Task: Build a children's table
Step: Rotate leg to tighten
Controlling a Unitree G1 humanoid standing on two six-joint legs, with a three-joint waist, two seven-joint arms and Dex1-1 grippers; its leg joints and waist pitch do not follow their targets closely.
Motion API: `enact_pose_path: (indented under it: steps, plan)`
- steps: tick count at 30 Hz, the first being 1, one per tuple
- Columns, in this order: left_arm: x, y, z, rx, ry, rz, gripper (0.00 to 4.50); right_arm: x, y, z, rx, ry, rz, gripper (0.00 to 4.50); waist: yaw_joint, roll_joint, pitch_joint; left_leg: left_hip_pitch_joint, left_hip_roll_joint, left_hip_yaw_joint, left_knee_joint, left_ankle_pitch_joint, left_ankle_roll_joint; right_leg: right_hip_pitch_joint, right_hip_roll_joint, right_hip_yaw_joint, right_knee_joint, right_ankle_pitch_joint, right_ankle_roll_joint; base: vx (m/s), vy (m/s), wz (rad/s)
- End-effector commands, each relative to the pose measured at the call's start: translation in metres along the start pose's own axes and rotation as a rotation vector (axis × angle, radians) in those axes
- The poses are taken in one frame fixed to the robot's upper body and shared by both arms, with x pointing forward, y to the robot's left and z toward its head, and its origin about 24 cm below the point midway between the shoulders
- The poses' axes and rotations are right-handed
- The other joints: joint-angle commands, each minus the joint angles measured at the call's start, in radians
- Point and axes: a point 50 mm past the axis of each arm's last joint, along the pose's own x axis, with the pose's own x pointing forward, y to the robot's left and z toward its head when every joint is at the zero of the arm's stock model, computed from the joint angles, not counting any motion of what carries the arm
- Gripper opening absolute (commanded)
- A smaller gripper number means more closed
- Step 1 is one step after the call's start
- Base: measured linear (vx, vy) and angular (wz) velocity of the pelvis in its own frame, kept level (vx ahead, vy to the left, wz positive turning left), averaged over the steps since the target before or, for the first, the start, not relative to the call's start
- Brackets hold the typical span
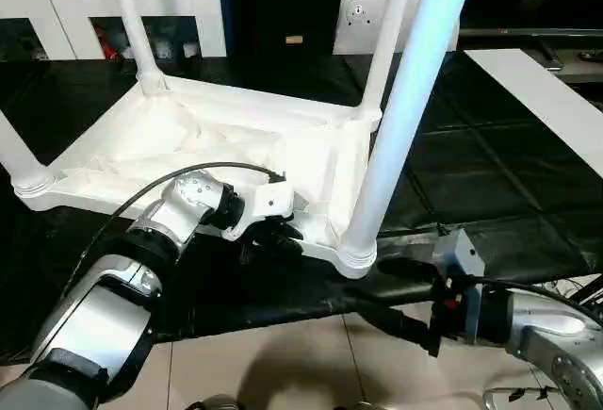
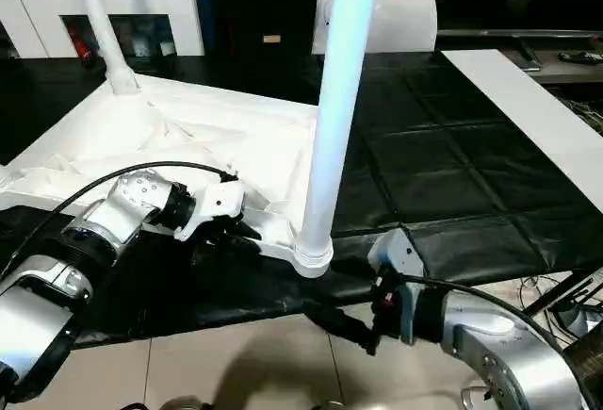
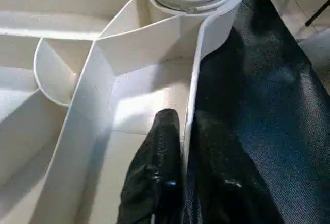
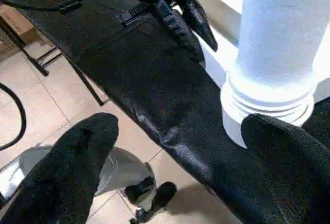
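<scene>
Gripping the near rim of the upturned tabletop [image 1: 188,146], the left gripper [image 1: 273,240] has its two black fingers pinched on the thin white side wall, one finger [image 3: 157,172] inside among the ribs and the other outside against the black mat [image 1: 490,193]. That hold sits just beside the nearest corner socket [image 1: 356,257], and it looks meant to steady the tabletop so it does not slide while the legs are handled.

Closer to the mat's near edge than that socket, the right gripper [image 1: 407,297] hangs with its fingers spread wide and holds nothing. Its wrist view shows the base of the near leg [image 4: 273,54] just past the tip of one finger, so my guess is that it is meant to close around that leg, perhaps to seat it more firmly.

Rising straight up from the nearest socket, the near leg [image 1: 405,108] stands upright with a threaded collar showing at its foot. Beyond it, a second leg [image 1: 386,42] stands at the corner behind the near socket, a third leg [image 1: 132,19] at the far corner diagonally across, and a fourth leg [image 1: 14,160] at the remaining corner. All four appear to be in place.

Farther back from the near socket stand white cabinets [image 1: 57,5] and a flat white bag [image 1: 363,16].
</scene>
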Motion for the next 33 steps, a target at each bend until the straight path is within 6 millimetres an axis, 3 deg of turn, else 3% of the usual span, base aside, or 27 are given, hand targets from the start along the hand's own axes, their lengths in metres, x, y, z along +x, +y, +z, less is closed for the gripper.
enact_pose_path:
  steps: [1,6,11,12,15,16,19,20,24,25,33]
  plan:
    - [-0.006,0.006,0.004,0.011,-0.001,0.029,0.2,-0.002,0.002,0.006,-0.031,0.004,0.01,4.5,0.004,-0.001,-0.064,0.001,0.018,-0.007,-0.068,-0.241,0.022,0.053,-0.076,0.044,-0.097,-0.364,-0.127,0.0,0.0,0.0]
    - [-0.007,0.008,0.005,-0.014,-0.032,0.05,0.01,-0.001,0.0,0.007,-0.04,-0.006,-0.001,4.5,0.002,0.0,-0.065,0.0,0.019,-0.007,-0.067,-0.235,0.023,0.054,-0.076,0.045,-0.094,-0.343,-0.139,0.0,0.0,0.0]
    - [-0.008,0.011,0.006,-0.153,-0.133,0.171,0.0,0.004,-0.005,0.015,-0.041,-0.069,-0.059,4.5,-0.007,0.001,-0.064,0.0,0.017,-0.006,-0.066,-0.236,0.02,0.054,-0.074,0.043,-0.092,-0.345,-0.155,0.0,0.0,0.0]
    - [-0.009,0.01,0.004,-0.201,-0.152,0.187,0.0,0.005,-0.006,0.017,-0.034,-0.093,-0.072,4.5,-0.009,-0.004,-0.064,-0.001,0.017,-0.005,-0.066,-0.237,0.021,0.055,-0.074,0.043,-0.093,-0.346,-0.154,0.0,0.0,0.0]
    - [-0.008,0.005,-0.001,-0.282,-0.187,0.214,0.0,0.009,-0.009,0.022,-0.037,-0.125,-0.101,4.5,-0.021,0.001,-0.067,-0.004,0.018,-0.007,-0.066,-0.218,0.022,0.056,-0.073,0.043,-0.085,-0.294,-0.179,0.0,0.0,0.0]
    - [-0.006,0.001,-0.004,-0.334,-0.197,0.254,0.0,0.011,-0.013,0.023,-0.047,-0.134,-0.128,4.5,-0.024,-0.004,-0.068,-0.005,0.02,-0.006,-0.065,-0.213,0.022,0.057,-0.073,0.044,-0.081,-0.278,-0.182,0.0,0.0,0.0]
    - [-0.005,-0.002,-0.005,-0.361,-0.19,0.288,0.0,0.012,-0.017,0.024,-0.053,-0.137,-0.155,4.5,-0.034,-0.001,-0.064,-0.005,0.018,-0.003,-0.062,-0.218,0.028,0.052,-0.073,0.043,-0.088,-0.33,-0.174,0.0,0.0,0.0]
    - [-0.004,-0.005,-0.006,-0.377,-0.185,0.3,0.0,0.013,-0.021,0.025,-0.063,-0.139,-0.179,4.5,-0.035,-0.007,-0.063,-0.005,0.017,-0.002,-0.062,-0.221,0.028,0.051,-0.072,0.043,-0.09,-0.357,-0.162,0.0,0.0,0.0]
    - [-0.002,-0.014,-0.004,-0.373,-0.188,0.28,0.0,0.015,-0.028,0.028,-0.073,-0.146,-0.223,4.5,-0.039,-0.004,-0.061,-0.005,0.016,-0.004,-0.064,-0.228,0.031,0.047,-0.072,0.042,-0.098,-0.419,-0.132,0.0,0.0,0.0]
    - [-0.001,-0.019,-0.002,-0.36,-0.196,0.256,0.0,0.016,-0.033,0.029,-0.082,-0.145,-0.25,4.5,-0.043,-0.008,-0.063,-0.006,0.018,-0.005,-0.065,-0.224,0.03,0.046,-0.071,0.043,-0.094,-0.403,-0.133,0.0,0.0,0.0]
    - [-0.006,-0.039,-0.006,-0.159,-0.093,0.061,0.0,0.021,-0.047,0.035,-0.121,-0.148,-0.224,4.5,-0.038,-0.003,-0.064,0.0,0.019,-0.003,-0.067,-0.226,0.031,0.042,-0.07,0.045,-0.089,-0.361,-0.142,0.0,0.0,0.0]
